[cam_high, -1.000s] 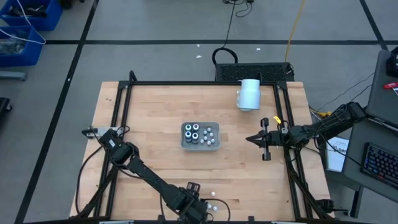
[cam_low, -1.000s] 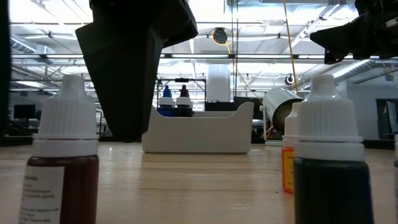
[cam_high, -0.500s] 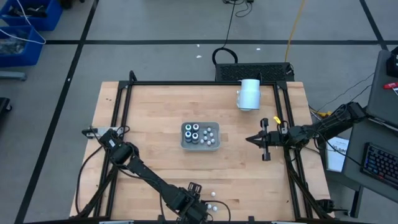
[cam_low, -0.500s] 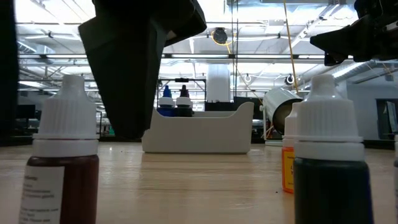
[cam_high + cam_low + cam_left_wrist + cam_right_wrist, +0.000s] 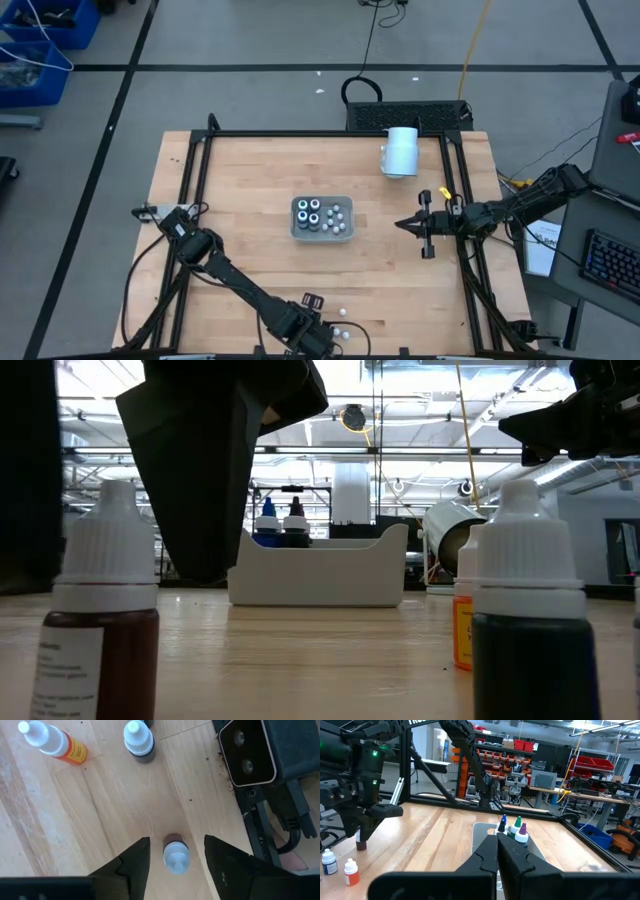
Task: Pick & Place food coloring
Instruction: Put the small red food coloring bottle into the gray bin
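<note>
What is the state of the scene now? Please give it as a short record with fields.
left gripper: open, at the table's near edge, fingers on both sides of a brown bottle, not closed on it
right gripper: shut, empty, waiting at the table's right side
tray: at the table's middle, holding upright bottles with blue, green and purple tops
loose bottles: orange bottle and dark bottle, standing near the brown one
white cylinder: lying on its side at the far edge
task stage: picking not yet done

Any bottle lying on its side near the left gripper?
No, the orange one with the white cap stands upright; the bottle shows best in the left wrist view.
</note>
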`<state>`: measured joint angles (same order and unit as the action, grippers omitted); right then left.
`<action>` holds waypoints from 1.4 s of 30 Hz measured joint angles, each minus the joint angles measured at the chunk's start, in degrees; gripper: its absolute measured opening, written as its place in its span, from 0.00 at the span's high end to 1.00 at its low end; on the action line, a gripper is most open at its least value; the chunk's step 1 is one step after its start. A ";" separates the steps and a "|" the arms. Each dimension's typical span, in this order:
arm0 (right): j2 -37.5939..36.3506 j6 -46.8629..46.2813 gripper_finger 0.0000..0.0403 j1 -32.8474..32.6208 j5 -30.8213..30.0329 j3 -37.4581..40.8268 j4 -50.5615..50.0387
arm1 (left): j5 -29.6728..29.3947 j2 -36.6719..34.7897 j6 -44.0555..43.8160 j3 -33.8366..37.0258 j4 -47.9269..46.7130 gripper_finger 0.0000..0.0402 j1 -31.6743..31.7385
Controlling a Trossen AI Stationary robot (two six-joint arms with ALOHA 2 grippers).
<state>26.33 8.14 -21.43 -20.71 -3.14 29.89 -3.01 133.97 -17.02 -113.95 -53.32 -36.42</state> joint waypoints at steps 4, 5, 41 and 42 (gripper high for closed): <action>-0.01 -0.01 1.00 0.00 0.00 0.00 0.02 | 0.04 0.25 0.00 -0.01 0.20 0.48 -0.03; 0.00 -0.01 1.00 0.02 0.00 0.01 0.01 | 0.00 0.35 0.09 -0.01 0.20 0.47 -0.07; 0.00 -0.48 1.00 0.00 -0.11 0.00 -0.09 | 1.51 1.07 2.14 -0.03 -2.27 0.81 0.58; 0.00 -0.50 1.00 0.00 -0.11 0.01 -0.09 | 1.61 1.07 2.20 -0.05 -2.65 0.82 0.86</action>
<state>26.33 7.64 -21.43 -20.82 -3.13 29.80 -1.39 135.04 -14.81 -113.99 -55.97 -35.56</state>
